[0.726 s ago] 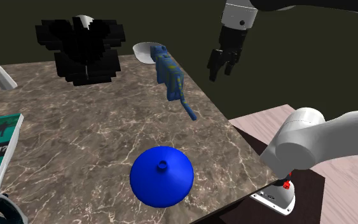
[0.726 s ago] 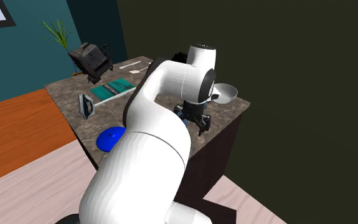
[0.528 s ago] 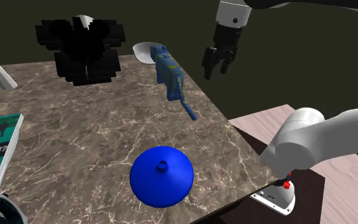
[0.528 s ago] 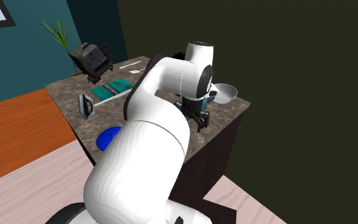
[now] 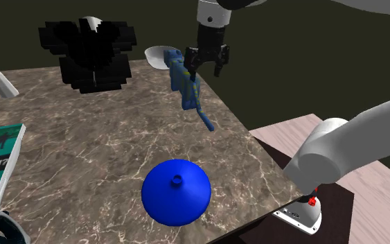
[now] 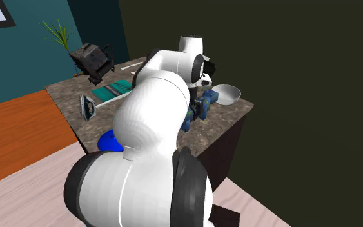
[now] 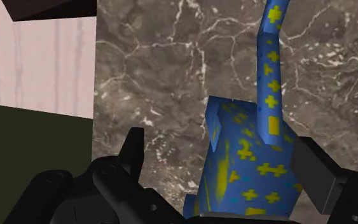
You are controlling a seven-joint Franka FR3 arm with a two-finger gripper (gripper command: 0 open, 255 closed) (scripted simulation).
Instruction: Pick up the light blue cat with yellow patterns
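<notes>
Alignment between gripper (image 5: 205, 61) and cat (image 5: 187, 84) is what the coming move is judged to turn on. The cat, blue with yellow crosses and bars, is set on the marbled table (image 5: 82, 152) close to its far edge, at about 2 o'clock from the table's middle in the shoulder view. A pale bowl (image 5: 158, 55) is seen just beside its head end, at 11 o'clock. The cat's long axis is laid from 11 o'clock to 5 o'clock in that view, the thin tail trailing toward 5. The gripper is held spread wide, nothing clasped, over the head end, so the body's middle lies at about 7 o'clock from it. In the wrist view the body is framed between the two black fingers (image 7: 134, 149), nearer to one than the other, with the tail running out ahead past the fingertips. Whether that nearer finger touches it cannot be made out with certainty. The fingers appear to be set across the body's width, not along its length, which is judged to suit a closing grip. The arm (image 5: 352, 149) is reached out from the stand (image 5: 333, 208) at 4 o'clock, up and over to the table's far edge, with the hand pointed steeply down. A short descent, and perhaps a small sideways correction, is judged to be needed before the jaws are shut.
</notes>
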